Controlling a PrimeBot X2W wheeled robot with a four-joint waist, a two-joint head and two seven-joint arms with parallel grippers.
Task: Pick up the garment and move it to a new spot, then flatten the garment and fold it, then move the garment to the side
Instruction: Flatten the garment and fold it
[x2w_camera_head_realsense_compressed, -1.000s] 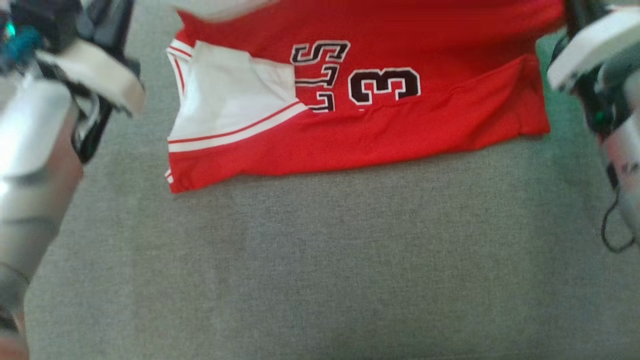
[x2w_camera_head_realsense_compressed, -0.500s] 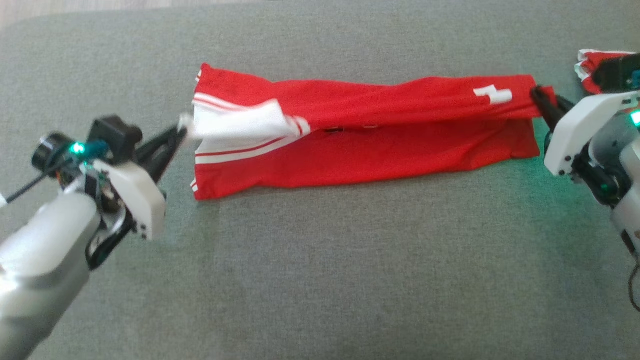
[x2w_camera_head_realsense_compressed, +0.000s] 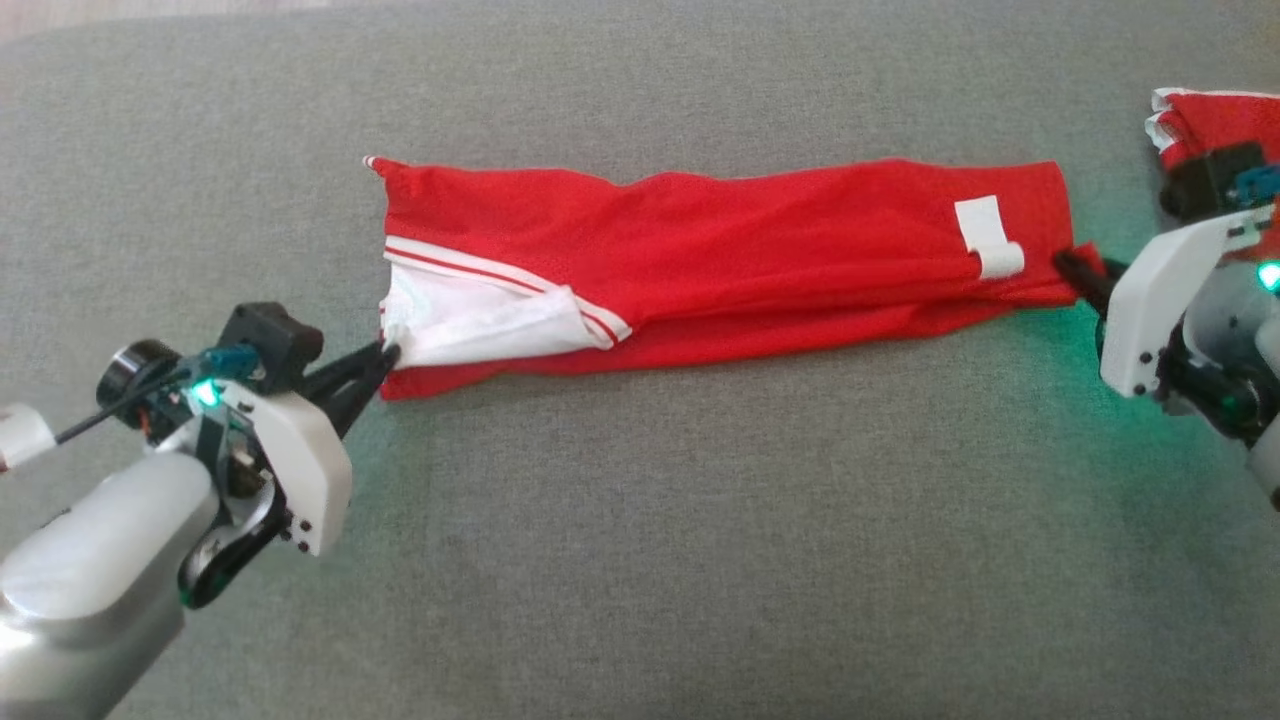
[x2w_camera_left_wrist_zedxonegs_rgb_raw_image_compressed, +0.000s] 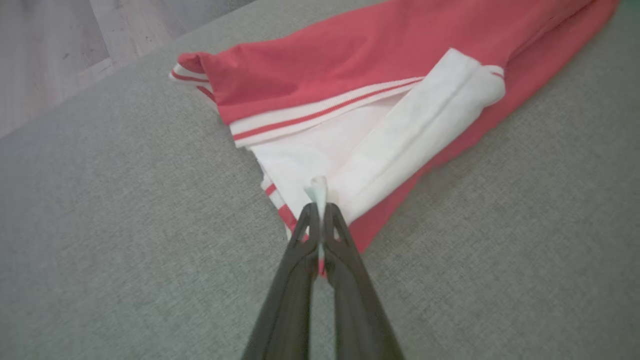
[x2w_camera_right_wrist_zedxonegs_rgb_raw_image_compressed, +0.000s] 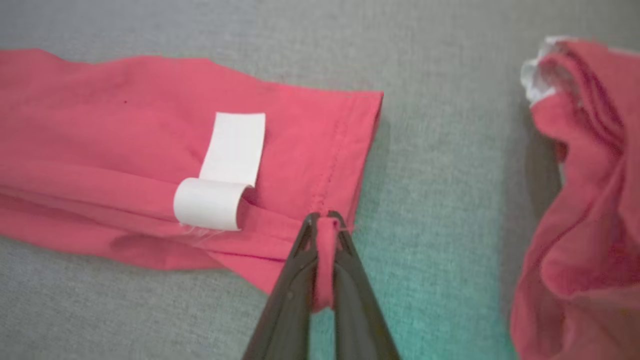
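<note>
Grey fabric covers the table (x2w_camera_head_realsense_compressed: 640, 560). Left gripper (x2w_camera_head_realsense_compressed: 385, 352) and right gripper (x2w_camera_head_realsense_compressed: 1068, 265), jaws clenched on opposite ends of the garment (x2w_camera_head_realsense_compressed: 720, 250), should lay the fold evenly, taut.

garment (x2w_camera_head_realsense_compressed: 760, 240) lying across surface (x2w_camera_head_realsense_compressed: 640, 560), second cloth (x2w_camera_head_realsense_compressed: 1210, 115) apart at its right

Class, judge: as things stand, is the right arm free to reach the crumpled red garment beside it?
Probably not yet: the right gripper is shut on the red jersey at its hem. The crumpled red garment lies close, only grey upholstery between.
</note>
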